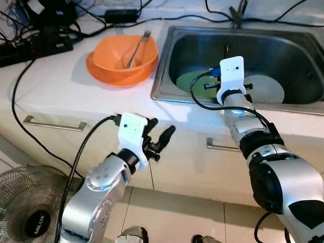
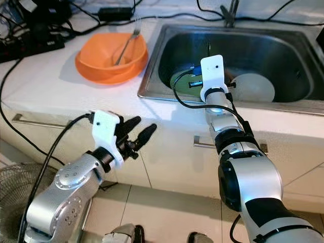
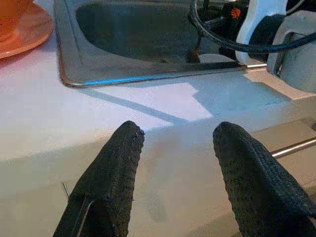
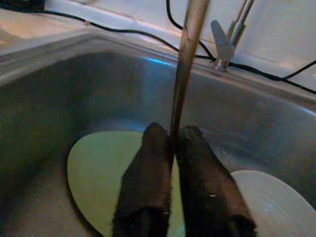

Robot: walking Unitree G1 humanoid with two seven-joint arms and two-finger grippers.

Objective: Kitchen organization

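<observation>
Here, a thin metal utensil (image 4: 185, 64) is held upright between the closed fingers of the right gripper (image 4: 173, 143), which is reached over the front rim into the steel sink (image 1: 283, 40). Only its handle can be seen, so what kind of utensil it is cannot be told. Below it, on the sink floor, a green plate (image 4: 98, 168) and a white plate (image 4: 271, 197) lie side by side. On the white counter (image 1: 61, 86), just beside the sink, an orange bowl (image 1: 109, 66) is set on an orange plate, with a fork (image 1: 139, 45) leaning inside it. The left gripper (image 1: 161, 137) is held in front of the counter edge, jaws wide apart and holding nothing. The tidying seems to be at an early or middle stage: one utensil is in hand over the sink, while the bowl, fork and both plates are not yet put away.
</observation>
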